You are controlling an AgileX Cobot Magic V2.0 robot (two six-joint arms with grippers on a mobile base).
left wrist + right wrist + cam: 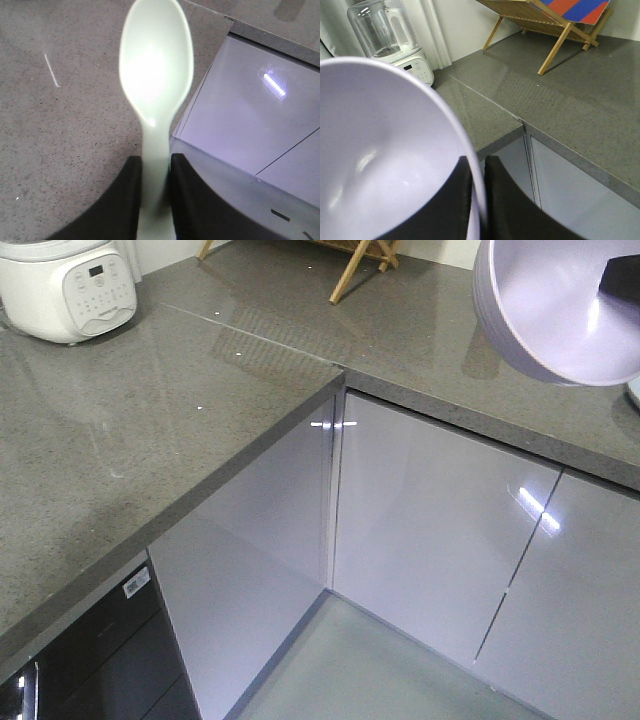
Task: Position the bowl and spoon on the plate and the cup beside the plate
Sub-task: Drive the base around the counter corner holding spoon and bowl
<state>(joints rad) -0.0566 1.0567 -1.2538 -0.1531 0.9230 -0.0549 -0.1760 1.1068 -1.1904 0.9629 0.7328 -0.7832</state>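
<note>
Up in the top right corner of the front view we've got the bowl (pixel 560 310) held in the air above the grey countertop (pixel 120 420), tipped on its side with nothing in it. Our right gripper (pixel 478 167) is pinched onto its rim, one black finger (pixel 450 205) inside and the other outside. Our left gripper (pixel 156 167) is clamped on the handle of the spoon (pixel 156 70), whose empty head points away from the fingers, over the counter edge. The white cooker (pixel 70 285) has a button panel, but we can't read it. Same for the little sticker (pixel 135 583) under the counter edge. The blender (pixel 387 30) has a glass jug that looks empty.
</note>
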